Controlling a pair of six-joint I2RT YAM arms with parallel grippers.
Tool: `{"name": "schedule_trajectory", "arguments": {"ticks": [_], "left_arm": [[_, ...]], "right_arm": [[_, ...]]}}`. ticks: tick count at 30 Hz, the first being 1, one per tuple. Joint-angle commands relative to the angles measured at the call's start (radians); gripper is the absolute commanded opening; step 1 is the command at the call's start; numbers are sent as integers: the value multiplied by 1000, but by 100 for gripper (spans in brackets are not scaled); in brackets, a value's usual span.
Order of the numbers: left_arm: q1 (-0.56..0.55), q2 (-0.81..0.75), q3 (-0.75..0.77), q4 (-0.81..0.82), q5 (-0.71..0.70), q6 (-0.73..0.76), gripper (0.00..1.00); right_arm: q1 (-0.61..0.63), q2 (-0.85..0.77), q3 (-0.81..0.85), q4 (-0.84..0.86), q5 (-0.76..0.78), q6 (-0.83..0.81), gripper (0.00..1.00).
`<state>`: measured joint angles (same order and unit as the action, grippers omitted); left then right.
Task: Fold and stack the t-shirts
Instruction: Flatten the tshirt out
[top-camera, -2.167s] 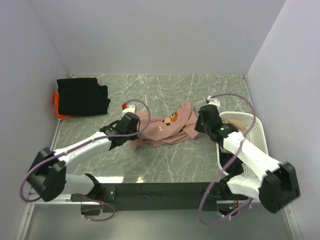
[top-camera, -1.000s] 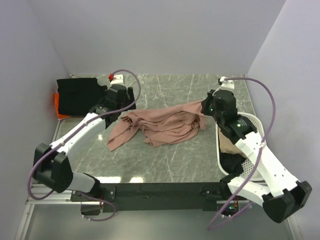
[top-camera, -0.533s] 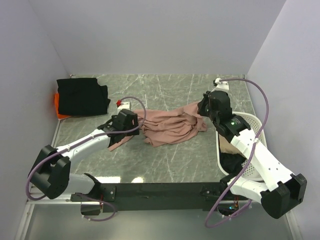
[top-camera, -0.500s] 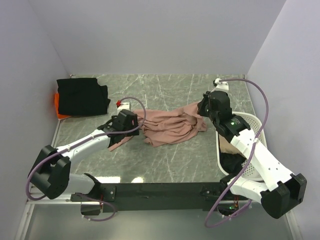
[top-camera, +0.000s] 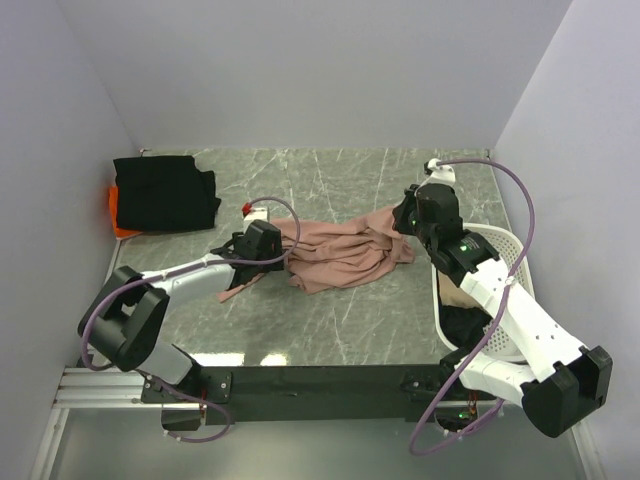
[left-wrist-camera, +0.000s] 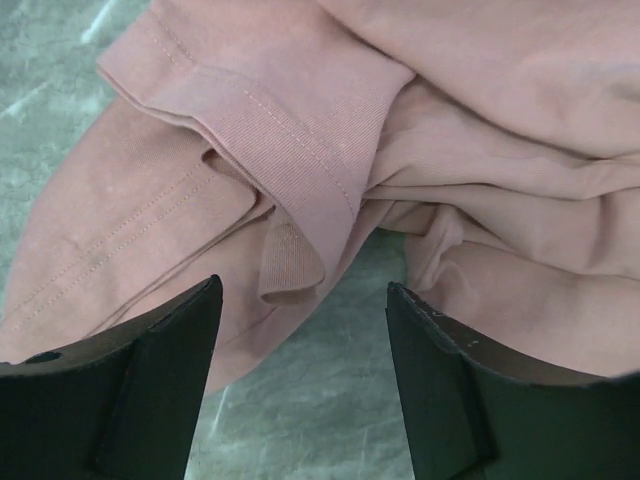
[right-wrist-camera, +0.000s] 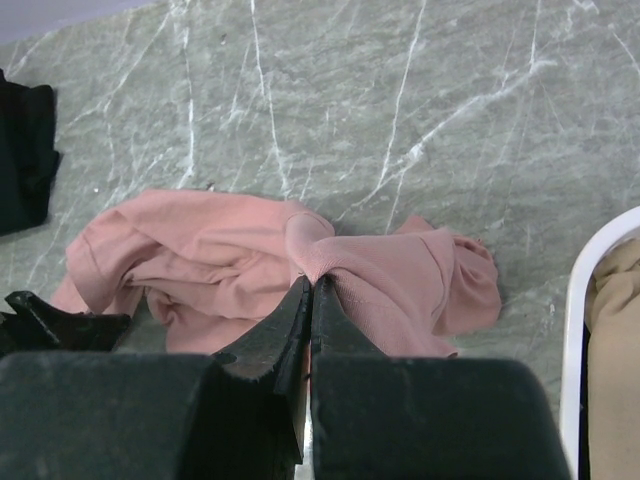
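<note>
Left gripper (left-wrist-camera: 300, 300) hangs released, jaws astride a ribbed band at the pink tee's (top-camera: 345, 255) left end on the table (top-camera: 340, 320), likely to take it for spreading; right gripper (right-wrist-camera: 308, 290) is clenched on a fold at its right end as anchor. A second ago the left gripper was by the black tee (top-camera: 165, 192); now it's at the pink one

Pink tee (top-camera: 340, 252) is seen crumpled, pinched by the right fingers (right-wrist-camera: 285, 325), sleeve hem between the spread left fingers (left-wrist-camera: 160, 370). Black tee (top-camera: 165, 192) is folded over orange tee (top-camera: 114, 210), well apart from both.
</note>
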<state>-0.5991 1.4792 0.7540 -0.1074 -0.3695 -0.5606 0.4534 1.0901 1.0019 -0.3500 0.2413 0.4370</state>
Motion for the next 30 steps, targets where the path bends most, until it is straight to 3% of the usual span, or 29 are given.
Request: {"name": "schedule_trajectory", "arguments": {"ticks": [1, 7, 15, 20, 27, 30], "left_arm": [[2, 15, 50, 67, -28, 22, 70], [2, 26, 59, 75, -49, 22, 51], [2, 58, 82, 69, -45, 36, 36], [2, 36, 84, 58, -45, 37, 1], [33, -86, 82, 26, -13, 28, 1], [142, -207, 39, 51, 70, 5, 1]], "right_arm": [[-4, -19, -13, 42, -2, 2, 0], [-4, -16, -20, 39, -5, -3, 0], [-5, -10, -28, 40, -17, -4, 0], [-5, -19, -25, 34, -11, -14, 0], [-1, -19, -2, 19, -45, -30, 0], [31, -15, 4, -1, -40, -30, 0]]}}
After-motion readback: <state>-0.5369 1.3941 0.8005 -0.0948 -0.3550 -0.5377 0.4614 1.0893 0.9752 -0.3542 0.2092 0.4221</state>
